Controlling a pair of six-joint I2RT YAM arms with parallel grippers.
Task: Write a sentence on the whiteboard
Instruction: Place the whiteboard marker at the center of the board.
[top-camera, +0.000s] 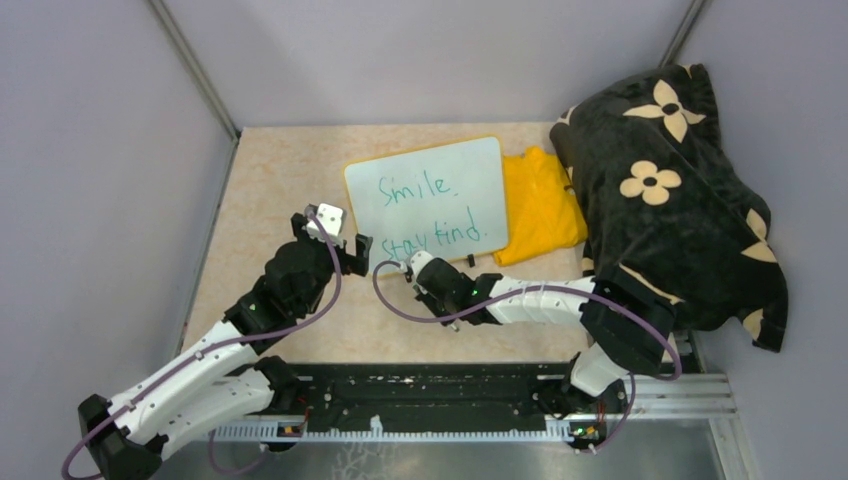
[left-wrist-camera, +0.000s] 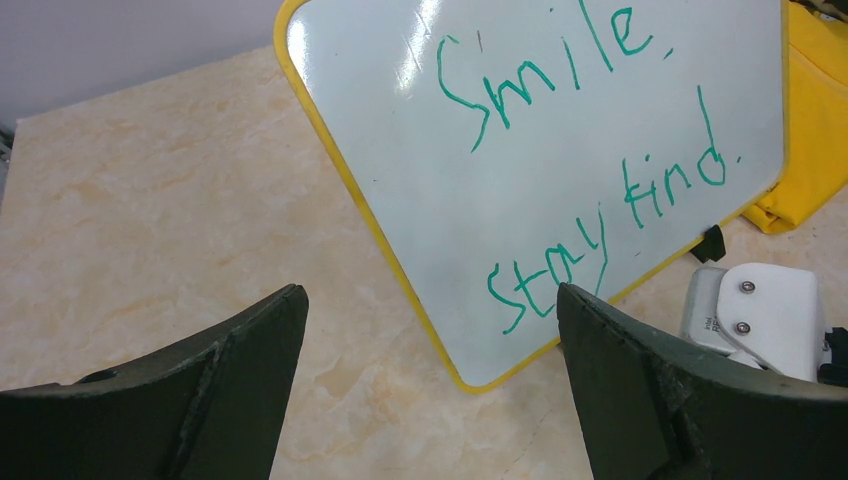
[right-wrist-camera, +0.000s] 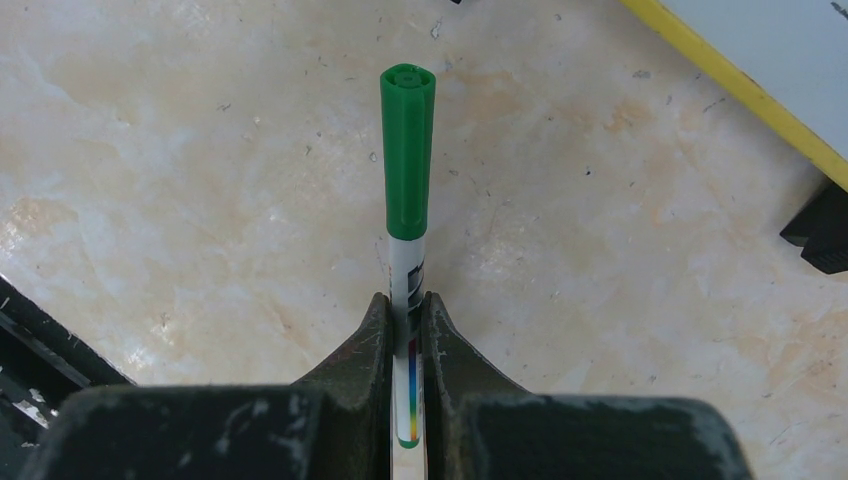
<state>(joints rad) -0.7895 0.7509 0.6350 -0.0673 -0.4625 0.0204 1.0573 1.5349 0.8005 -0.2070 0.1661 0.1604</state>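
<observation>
The whiteboard lies flat at the back middle of the table, yellow-framed. The sentence is in green, "Smile." above "stay kind." It also shows as the sentence in the left wrist view. My left gripper hovers just left of the board's near-left corner; the left gripper is open, nothing between its fingers. My right gripper sits just in front of the board's near edge. The right gripper is shut on a white marker with its green cap on, pointing over the tabletop.
A yellow cloth lies against the board's right side. A black blanket with cream flowers fills the back right. Grey walls close in the table. A black rail runs along the near edge. One black foot of the board shows near the marker.
</observation>
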